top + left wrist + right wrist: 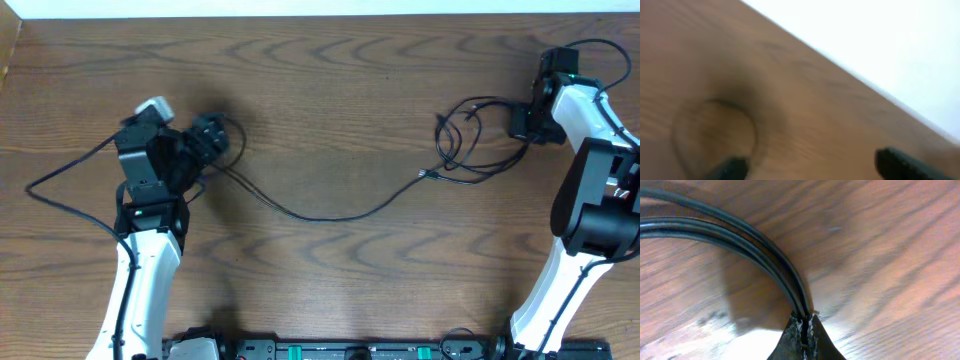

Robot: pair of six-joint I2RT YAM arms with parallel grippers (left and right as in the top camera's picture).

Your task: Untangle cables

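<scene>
Overhead: wood-grain table (330,80) with a white strip (300,7) beyond its far edge. On the left, left arm (140,250) reaching toward the far side, left gripper (208,135) high over the wood. On the right, right arm (590,200) bent in from the right edge, right gripper (520,122) pointing left. Cables (462,140) bunched in loose black loops just left of the right gripper, one long strand sagging leftward across the middle in a shallow arc and ending beside the left gripper; long axis left to right. Open wood both near and far of that strand. Left wrist: heavily blurred. Left gripper (815,167) spread wide, dark fingertips (900,162) well apart with only wood between. Faint ring-shaped dark smear (715,130) on the wood, impossible to identify. Table's far edge running diagonally against white. Right wrist: right gripper (805,340) closed tight on the cables (796,300), a few black strands curving from the pinch up and away to the left, close over the wood. Open grain to the right.
</scene>
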